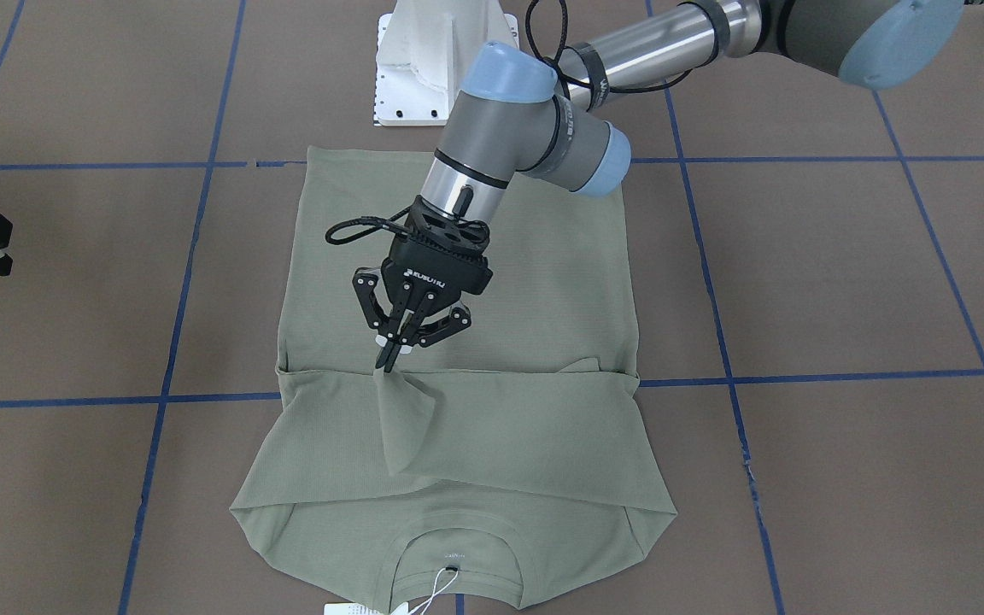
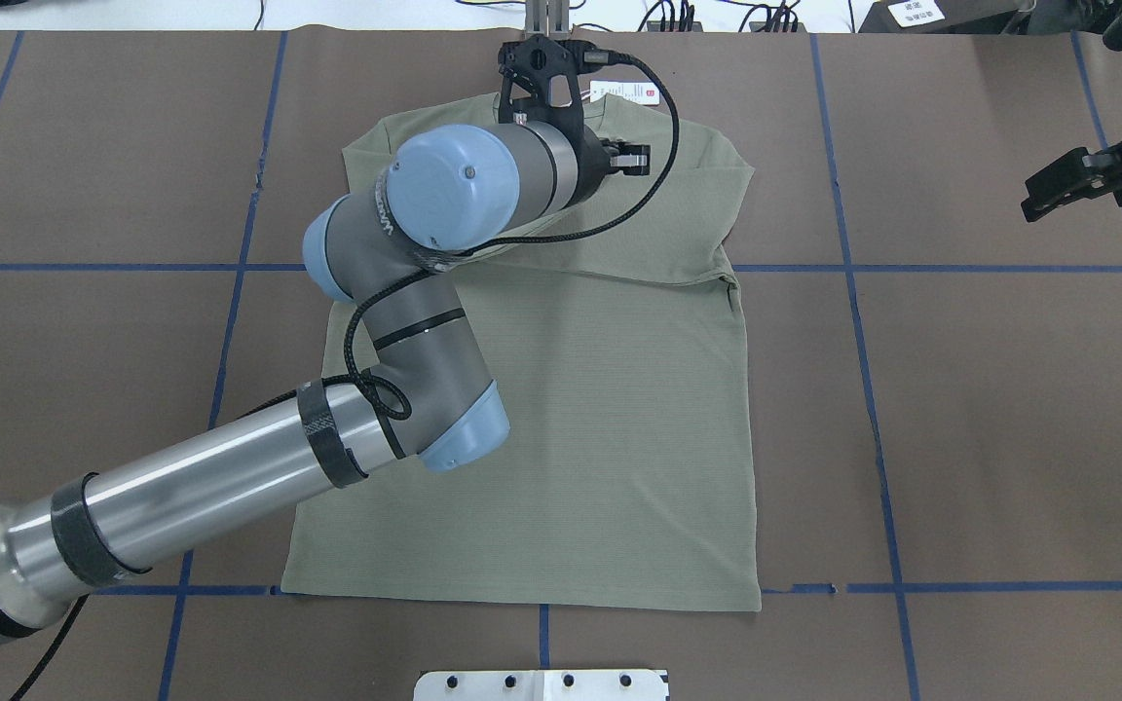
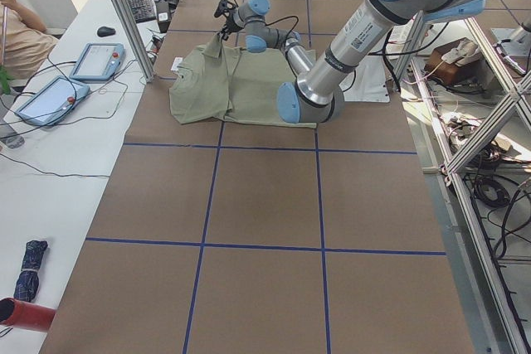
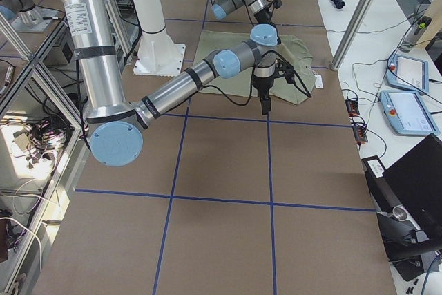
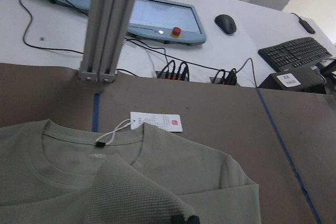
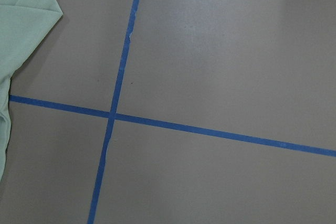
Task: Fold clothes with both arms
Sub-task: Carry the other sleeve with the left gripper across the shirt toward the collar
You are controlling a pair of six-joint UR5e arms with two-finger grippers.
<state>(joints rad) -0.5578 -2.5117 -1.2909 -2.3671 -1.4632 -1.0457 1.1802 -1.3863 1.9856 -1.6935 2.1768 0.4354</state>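
The sage-green shirt [image 1: 543, 299] lies flat on the brown table, its collar [image 1: 453, 555] and white hang tag [image 5: 156, 121] toward the operators' side. One sleeve is folded across the chest. My left gripper [image 1: 391, 348] hovers over the middle of the shirt, shut on the end of the other sleeve, which hangs from it as a raised flap. In the left wrist view that fabric fills the bottom, with the fingertips [image 5: 184, 220] just showing. My right gripper [image 2: 1038, 202] hangs off to the side over bare table, open and empty, well clear of the shirt [image 2: 600, 438].
The white pedestal base [image 1: 424, 68] stands just beyond the shirt's hem. Blue tape lines [image 6: 113, 115] grid the table. Past the collar edge are an aluminium post [image 5: 107, 24], touch panels, a keyboard and a seated person [image 3: 25, 31].
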